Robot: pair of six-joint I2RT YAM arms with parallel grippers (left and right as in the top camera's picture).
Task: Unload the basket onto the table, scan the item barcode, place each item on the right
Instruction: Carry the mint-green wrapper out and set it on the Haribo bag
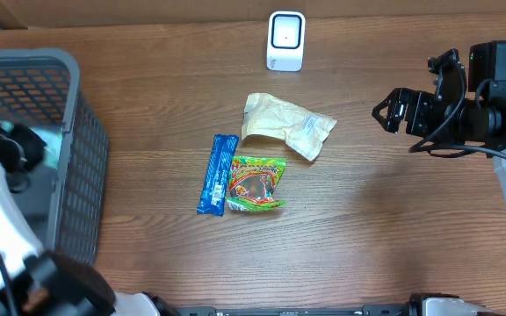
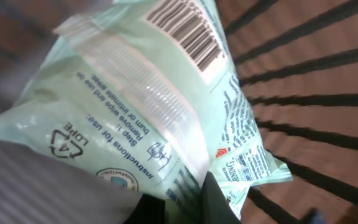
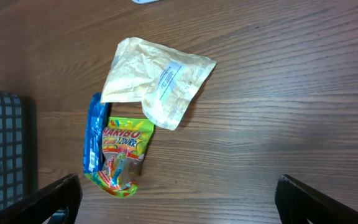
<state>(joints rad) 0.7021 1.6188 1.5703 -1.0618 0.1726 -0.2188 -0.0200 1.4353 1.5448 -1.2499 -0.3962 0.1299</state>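
Mint-green wipes packet (image 2: 135, 106), tilted, barcode (image 2: 185, 31) showing — white scanner (image 1: 285, 40) well apart

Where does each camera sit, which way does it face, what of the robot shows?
Overhead: above table, looking down; both arms at edges.
Left wrist: inside basket, close on wipes packet; left gripper shut on it.
Right wrist: above table, looking down at Haribo bag; open right gripper at bottom corners.
Shared: overhead and right wrist show Haribo bag.
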